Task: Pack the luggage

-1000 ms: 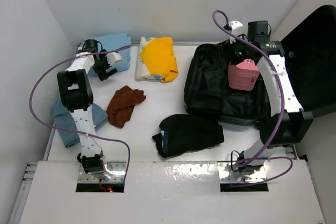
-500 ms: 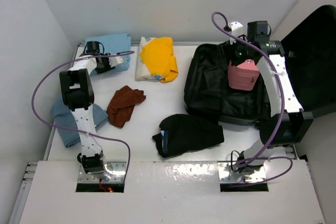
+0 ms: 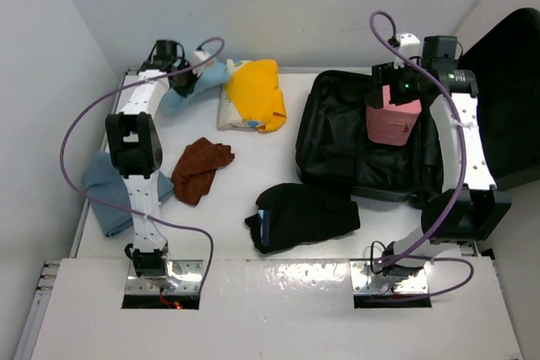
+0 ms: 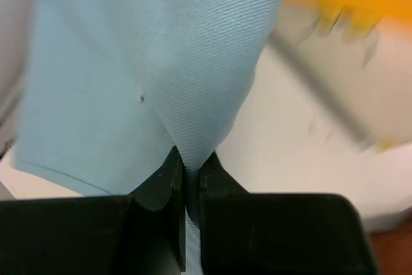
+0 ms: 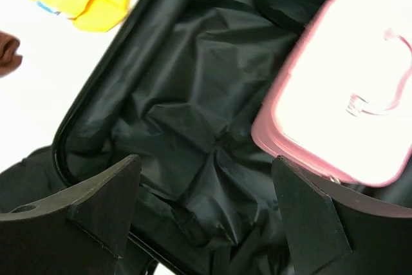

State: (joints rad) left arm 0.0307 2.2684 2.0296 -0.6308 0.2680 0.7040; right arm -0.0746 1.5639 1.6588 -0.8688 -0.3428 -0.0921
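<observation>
I have my left gripper [image 4: 188, 170] pinching the light blue cloth [image 4: 148, 62] at eleven o'clock, right gripper [image 5: 205, 165] spread wide over the luggage [image 5: 174, 88].

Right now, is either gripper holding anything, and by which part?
The left gripper pinches a fold of the light blue cloth. The right gripper is open over the luggage, holding nothing.

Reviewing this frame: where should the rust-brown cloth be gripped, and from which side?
Probably its bunched far end, pinched from straight above: the rust-brown cloth lies crumpled on the table, so a raised fold offers the jaws more than its flat edges.
</observation>
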